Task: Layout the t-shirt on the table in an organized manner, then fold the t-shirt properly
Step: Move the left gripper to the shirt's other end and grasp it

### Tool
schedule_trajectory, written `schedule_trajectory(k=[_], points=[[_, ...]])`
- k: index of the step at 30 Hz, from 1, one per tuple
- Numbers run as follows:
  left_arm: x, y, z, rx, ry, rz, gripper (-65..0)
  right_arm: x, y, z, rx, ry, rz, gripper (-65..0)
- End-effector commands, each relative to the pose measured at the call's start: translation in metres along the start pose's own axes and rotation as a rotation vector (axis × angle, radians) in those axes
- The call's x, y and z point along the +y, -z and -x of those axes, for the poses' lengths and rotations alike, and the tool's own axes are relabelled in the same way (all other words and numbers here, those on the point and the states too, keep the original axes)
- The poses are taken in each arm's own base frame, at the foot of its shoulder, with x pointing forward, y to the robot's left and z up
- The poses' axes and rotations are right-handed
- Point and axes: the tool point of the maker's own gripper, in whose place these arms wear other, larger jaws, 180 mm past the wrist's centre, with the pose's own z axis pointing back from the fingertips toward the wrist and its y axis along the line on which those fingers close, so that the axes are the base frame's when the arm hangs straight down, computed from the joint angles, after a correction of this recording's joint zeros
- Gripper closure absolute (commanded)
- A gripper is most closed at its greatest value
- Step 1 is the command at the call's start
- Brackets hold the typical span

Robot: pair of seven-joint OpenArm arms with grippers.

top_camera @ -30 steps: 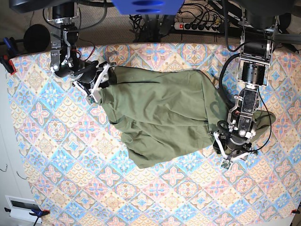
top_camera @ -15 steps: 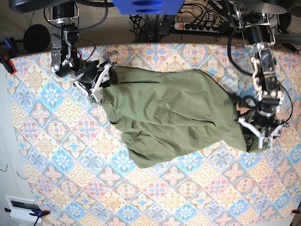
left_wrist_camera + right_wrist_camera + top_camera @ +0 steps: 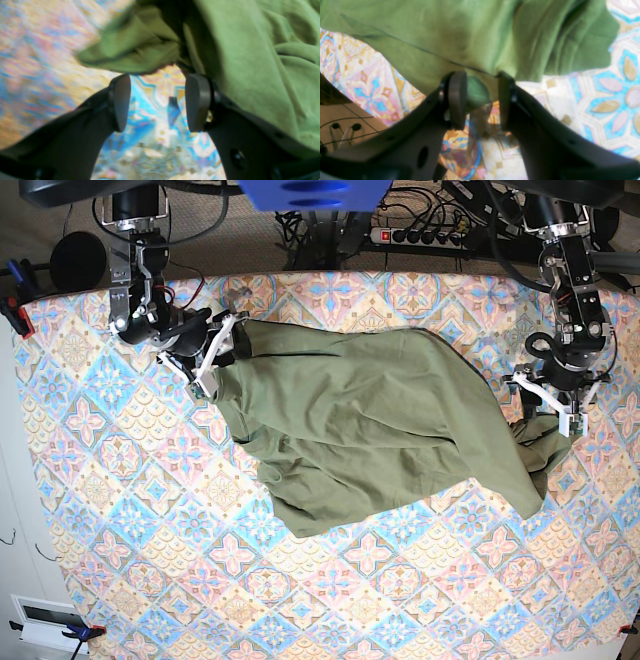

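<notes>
Claw on my right arm (image 3: pixel 478 100) grips a fold at one end of the wrinkled olive-green cotton t-shirt (image 3: pixel 360 430); left claw (image 3: pixel 157 102) gapes empty beside the opposite end. Shirt lies lengthwise between them on the patterned worktop (image 3: pixel 380 600).

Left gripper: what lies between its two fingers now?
Only bare patterned table between the fingers in the left wrist view; the left gripper is open, and the t-shirt lies just beyond.

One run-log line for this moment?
right gripper: shut on t-shirt | left gripper: open, empty | shirt crumpled on table
</notes>
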Motion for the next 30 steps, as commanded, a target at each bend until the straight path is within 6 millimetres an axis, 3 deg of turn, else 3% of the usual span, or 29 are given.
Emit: schedule_trajectory(k=[1,5,14,18,25,30], points=[[0.009,-0.002,-0.011,-0.042,-0.014,-0.01,-34.5,0.0,-0.004,-0.013,-0.043,-0.013,-0.001,-20.1],[-0.006,0.01,-0.014,-0.052,-0.128,0.066,-34.5,0.0,-0.004,-0.013,-0.043,-0.013,-0.001,-20.1],[-0.018,0.03,-0.039,-0.09,-0.264,0.153,-34.5,0.0,-0.004,-0.013,-0.043,-0.013,-0.001,-20.1],[-0.02,0.043,-0.04,-0.077,-0.316,0.17,-34.5,0.0,-0.004,-0.013,-0.043,-0.013,-0.001,-20.1],[-0.044,0.065,-0.038,-0.052,-0.405,0.211,-34.5,0.0,-0.004,-0.013,-0.042,-0.012,-0.001,-20.1],[-0.075,0.075,-0.039,-0.021,-0.386,0.271,-34.5,0.0,-0.004,-0.013,-0.042,-0.012,-0.001,-20.1]])
